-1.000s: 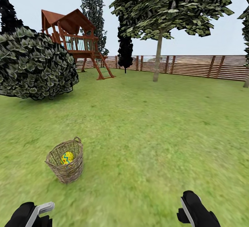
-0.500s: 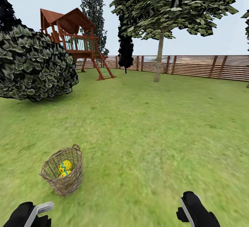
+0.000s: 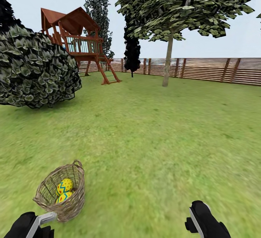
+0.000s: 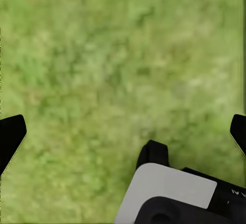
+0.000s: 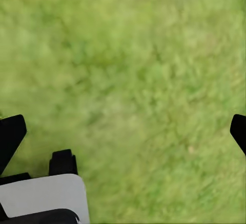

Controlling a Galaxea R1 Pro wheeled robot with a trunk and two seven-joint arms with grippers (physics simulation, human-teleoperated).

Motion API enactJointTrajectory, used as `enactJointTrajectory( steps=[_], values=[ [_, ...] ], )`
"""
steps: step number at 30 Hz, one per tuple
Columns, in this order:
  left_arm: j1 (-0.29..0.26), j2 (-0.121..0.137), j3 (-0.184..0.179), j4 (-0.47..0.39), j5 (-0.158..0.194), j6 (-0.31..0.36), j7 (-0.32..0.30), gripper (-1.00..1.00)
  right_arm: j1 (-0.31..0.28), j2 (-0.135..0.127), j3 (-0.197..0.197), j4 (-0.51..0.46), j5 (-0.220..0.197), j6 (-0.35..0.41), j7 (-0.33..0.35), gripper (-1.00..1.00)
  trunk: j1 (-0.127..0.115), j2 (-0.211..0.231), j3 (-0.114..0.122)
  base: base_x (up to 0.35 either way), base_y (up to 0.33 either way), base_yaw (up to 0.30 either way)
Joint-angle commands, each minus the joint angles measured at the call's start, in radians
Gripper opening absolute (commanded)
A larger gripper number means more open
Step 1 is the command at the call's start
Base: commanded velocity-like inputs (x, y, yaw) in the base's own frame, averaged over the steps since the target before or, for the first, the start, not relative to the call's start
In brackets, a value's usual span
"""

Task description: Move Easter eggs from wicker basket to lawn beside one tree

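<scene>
On the lawn near the head view's lower left sits the basket, two eggs visible inside it, just ahead of the left gripper. Both grippers — the right gripper too — hang over bare grass with fingers spread wide, empty. Far off by the fence stands the tree, well apart from the playset and the bush.

The setting is a simulated back garden of a home. A mottled green lawn covers the ground and is enclosed at the far side by a brown horizontal-slat wooden fence. A wooden playset with a peaked roof and ladder, a large rounded bush, and a tall tree with a pale trunk stand under open sky.
</scene>
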Motion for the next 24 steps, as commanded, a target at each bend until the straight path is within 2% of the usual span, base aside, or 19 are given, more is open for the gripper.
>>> enactJointTrajectory(
  steps=[1,8,24],
  values=[
    [-0.001,0.001,0.001,-0.001,0.008,0.004,0.003,1.00,0.000,0.000,-0.001,-0.001,0.005,0.004,0.002,1.00,0.001,-0.001,-0.001,0.342,0.074,0.000],
    [-0.001,0.003,0.001,0.001,0.007,0.004,0.002,1.00,-0.001,0.000,-0.001,-0.001,0.005,0.004,0.002,1.00,0.001,-0.001,-0.001,0.302,0.123,0.000],
    [-0.001,0.002,0.001,0.001,0.008,0.004,0.002,1.00,-0.001,0.002,-0.001,-0.001,0.005,0.004,0.002,1.00,0.001,-0.001,-0.001,0.066,0.313,0.000]
  ],
)
